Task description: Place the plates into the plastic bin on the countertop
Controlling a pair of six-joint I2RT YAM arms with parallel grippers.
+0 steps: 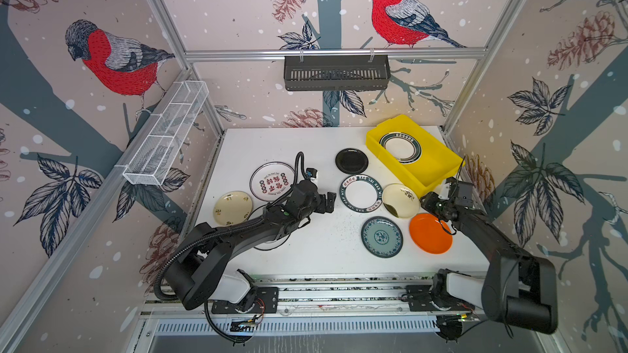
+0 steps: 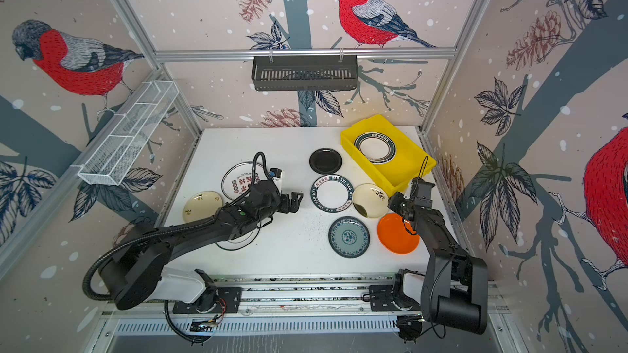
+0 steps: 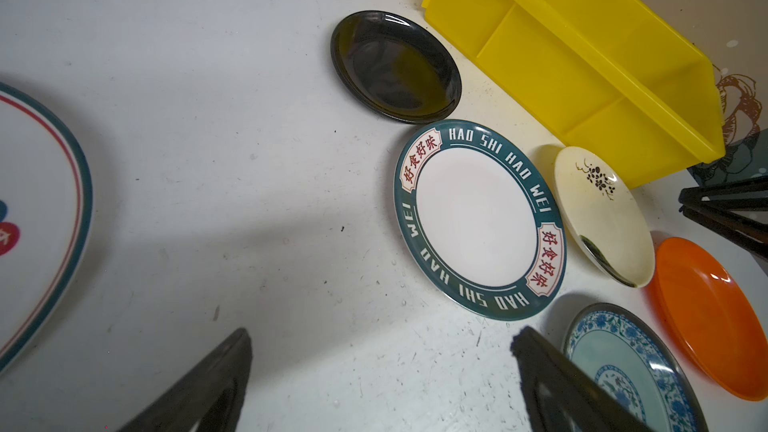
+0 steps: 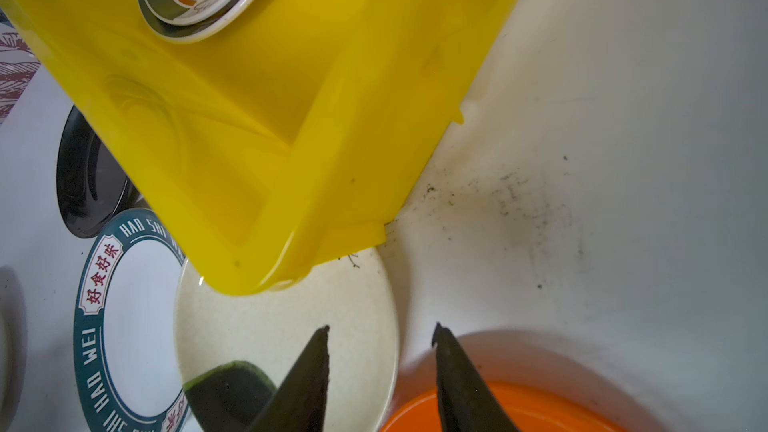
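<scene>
The white table (image 1: 306,144) carried the yellow plastic bin (image 1: 438,168) at its far right corner, with two green-rimmed plates stacked inside. Beside the bin, loose on the table, lay a lettered plate (image 1: 361,194), an orange plate (image 1: 430,234) and a cream plate (image 1: 401,200). The left claw (image 3: 382,334) hung fully released over bare table. The right claw (image 4: 381,327), partly spread, straddled the cream plate's rim, grasping nothing.
</scene>
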